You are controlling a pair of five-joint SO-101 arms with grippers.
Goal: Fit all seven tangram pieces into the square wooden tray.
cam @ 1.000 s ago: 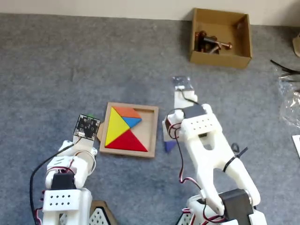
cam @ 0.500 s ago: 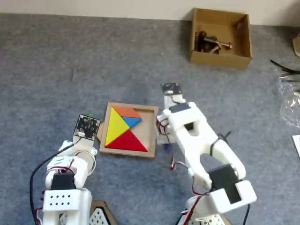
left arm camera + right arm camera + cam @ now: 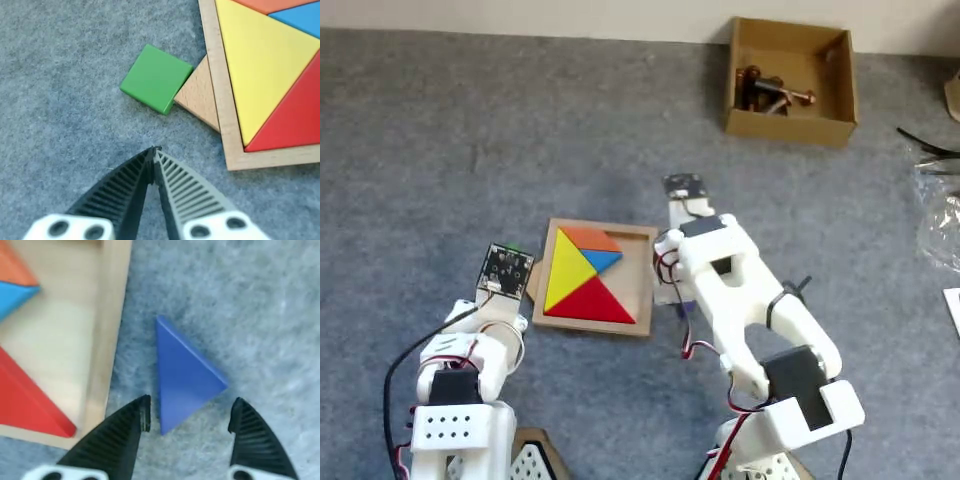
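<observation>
Blue triangle (image 3: 185, 375) between parted right hand (image 3: 191, 407); left hand (image 3: 153, 151) closed, empty; tray (image 3: 112, 340) cut off

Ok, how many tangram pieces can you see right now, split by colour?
1 orange parallelogram, in the tray
1 light blue triangle, in the tray
1 yellow triangle, in the tray
1 red triangle, in the tray
1 green square, outside
1 plain wood triangle, outside
1 dark blue triangle, outside
Total: 7
</observation>
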